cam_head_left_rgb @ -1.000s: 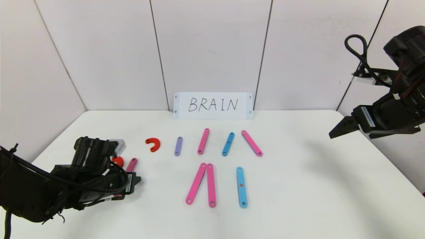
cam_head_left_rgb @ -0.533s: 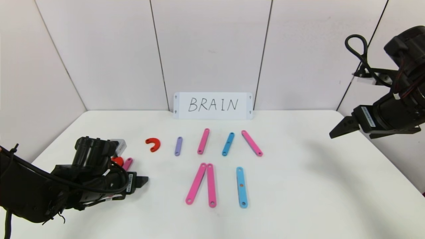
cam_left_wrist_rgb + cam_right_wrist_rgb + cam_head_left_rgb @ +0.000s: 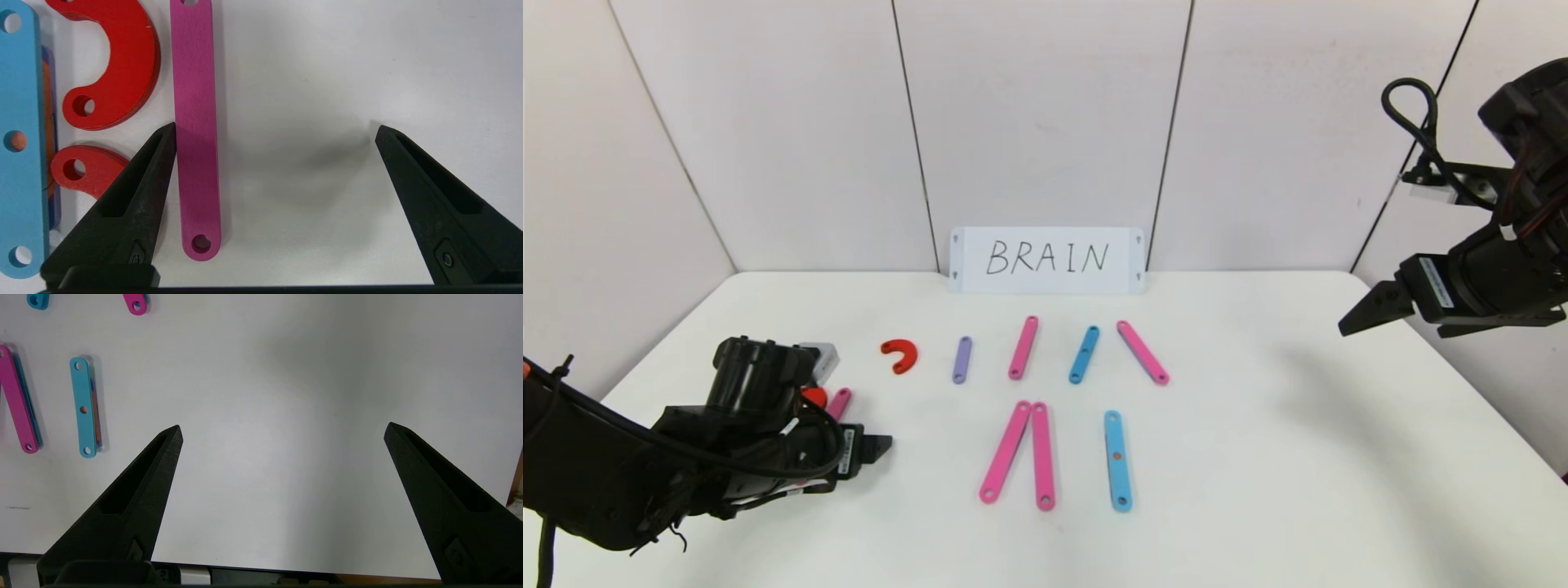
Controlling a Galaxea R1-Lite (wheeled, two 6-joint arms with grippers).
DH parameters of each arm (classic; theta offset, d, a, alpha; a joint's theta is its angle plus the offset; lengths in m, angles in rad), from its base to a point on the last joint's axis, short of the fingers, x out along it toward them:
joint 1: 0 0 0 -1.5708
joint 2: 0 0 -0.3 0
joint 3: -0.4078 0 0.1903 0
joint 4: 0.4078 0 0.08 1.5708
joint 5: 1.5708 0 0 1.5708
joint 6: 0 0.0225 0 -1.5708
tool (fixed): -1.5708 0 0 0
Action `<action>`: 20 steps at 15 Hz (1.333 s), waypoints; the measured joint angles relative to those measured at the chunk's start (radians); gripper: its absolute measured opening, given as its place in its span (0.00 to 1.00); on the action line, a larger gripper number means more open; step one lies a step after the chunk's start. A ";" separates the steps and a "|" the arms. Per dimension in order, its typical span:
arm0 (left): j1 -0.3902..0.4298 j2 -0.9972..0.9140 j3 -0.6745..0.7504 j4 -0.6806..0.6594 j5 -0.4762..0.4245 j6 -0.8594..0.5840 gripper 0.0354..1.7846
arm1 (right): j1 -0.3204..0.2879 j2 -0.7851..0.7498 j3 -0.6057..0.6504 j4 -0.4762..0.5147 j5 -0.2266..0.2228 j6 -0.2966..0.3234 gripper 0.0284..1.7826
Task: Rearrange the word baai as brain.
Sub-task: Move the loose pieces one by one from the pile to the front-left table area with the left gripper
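Observation:
The letters lie flat on the white table (image 3: 1258,457) as loose pieces: a red curve (image 3: 899,355), a purple strip (image 3: 962,359), pink strips (image 3: 1023,347) (image 3: 1143,352), a blue strip (image 3: 1084,354), two pink strips meeting at the top (image 3: 1006,451), and a blue strip (image 3: 1117,461). My left gripper (image 3: 878,447) is low at the table's left, open and empty (image 3: 276,130). A pink strip (image 3: 196,122) lies just inside one finger, with two red curves (image 3: 122,69) and a blue strip (image 3: 20,139) beyond it. My right gripper (image 3: 1364,314) hangs raised at the right, open and empty (image 3: 283,430).
A white card (image 3: 1046,260) with handwritten BRAIN stands against the back wall. Wall panels close in the table at the back and sides. The right wrist view shows the near blue strip (image 3: 83,407) and the table's edge.
My left gripper has slid a little to the right along the table. My right gripper has drifted slightly to the right.

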 joint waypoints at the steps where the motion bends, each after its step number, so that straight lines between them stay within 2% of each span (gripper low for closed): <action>1: -0.002 -0.001 -0.003 0.001 0.000 -0.016 0.94 | 0.000 0.000 0.000 0.000 0.000 0.000 0.97; 13: -0.041 -0.004 -0.001 -0.001 0.001 -0.036 0.94 | 0.000 0.000 0.002 0.001 0.000 0.000 0.97; 20: -0.038 0.000 -0.013 -0.001 0.020 -0.043 0.94 | 0.008 0.000 0.005 0.001 -0.001 -0.004 0.97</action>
